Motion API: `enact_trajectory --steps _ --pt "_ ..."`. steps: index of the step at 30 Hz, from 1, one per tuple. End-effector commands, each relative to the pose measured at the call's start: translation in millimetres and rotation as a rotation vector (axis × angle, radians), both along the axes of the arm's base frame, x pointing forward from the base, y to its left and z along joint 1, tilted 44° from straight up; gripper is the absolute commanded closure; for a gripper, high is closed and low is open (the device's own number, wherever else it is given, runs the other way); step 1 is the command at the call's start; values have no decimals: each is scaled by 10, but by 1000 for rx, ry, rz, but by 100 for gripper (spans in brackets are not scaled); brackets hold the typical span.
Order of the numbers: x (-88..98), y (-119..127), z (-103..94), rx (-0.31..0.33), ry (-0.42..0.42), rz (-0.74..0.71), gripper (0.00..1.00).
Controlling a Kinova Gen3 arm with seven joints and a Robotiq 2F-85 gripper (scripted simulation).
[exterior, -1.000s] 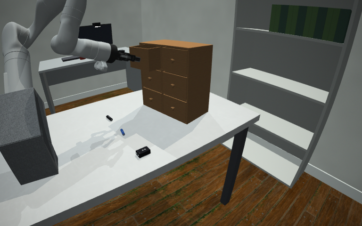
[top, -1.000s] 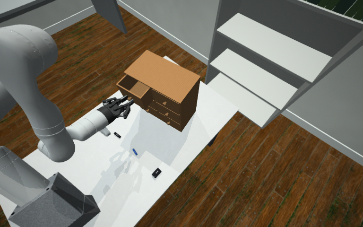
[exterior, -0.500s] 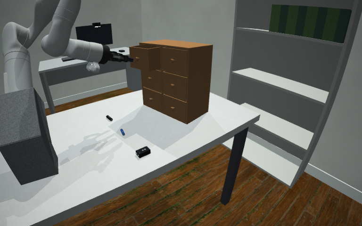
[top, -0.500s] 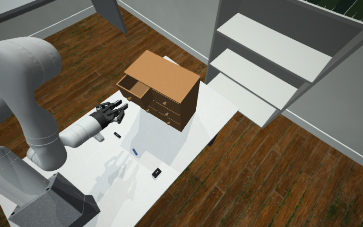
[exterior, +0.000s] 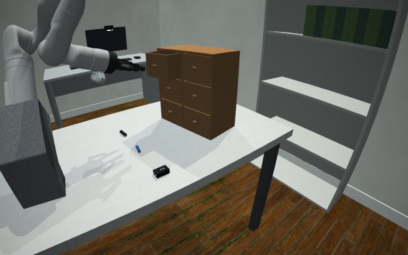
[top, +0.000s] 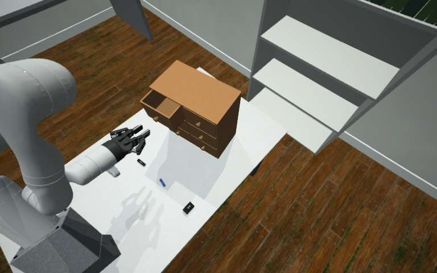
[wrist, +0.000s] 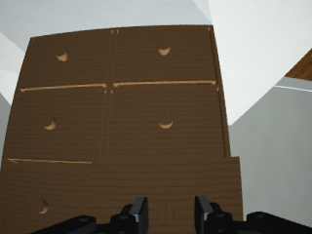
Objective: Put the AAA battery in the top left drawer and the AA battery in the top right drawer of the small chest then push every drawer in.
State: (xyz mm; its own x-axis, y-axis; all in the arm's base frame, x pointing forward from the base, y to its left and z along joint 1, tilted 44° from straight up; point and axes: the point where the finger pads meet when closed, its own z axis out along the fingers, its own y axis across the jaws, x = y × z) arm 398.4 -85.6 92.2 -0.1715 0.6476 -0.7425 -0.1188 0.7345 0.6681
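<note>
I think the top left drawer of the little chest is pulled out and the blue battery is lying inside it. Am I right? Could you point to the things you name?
Not quite: the blue battery point(top: 162, 182) point(exterior: 137, 149) isn't inside the drawer. It's lying on the white table point(top: 258, 128) point(exterior: 264, 129), as the top view shows. The top left drawer point(top: 161, 113) point(exterior: 156, 70) is indeed pulled out.

The gripper point(top: 141, 129) point(exterior: 143, 68) point(wrist: 171, 211) has retracted from the open top-left drawer point(top: 164, 120) point(exterior: 156, 71) point(wrist: 122, 180), increasing clearance at its front
</note>
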Motion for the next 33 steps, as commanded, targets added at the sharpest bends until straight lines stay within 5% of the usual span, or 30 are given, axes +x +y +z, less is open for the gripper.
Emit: enact_trajectory --steps 1,13,33 --pt "-103 -57 -12 3 6 -12 67" --pt "-436 -130 14 3 6 -12 67" --pt "-450 -134 18 3 10 -8 67"
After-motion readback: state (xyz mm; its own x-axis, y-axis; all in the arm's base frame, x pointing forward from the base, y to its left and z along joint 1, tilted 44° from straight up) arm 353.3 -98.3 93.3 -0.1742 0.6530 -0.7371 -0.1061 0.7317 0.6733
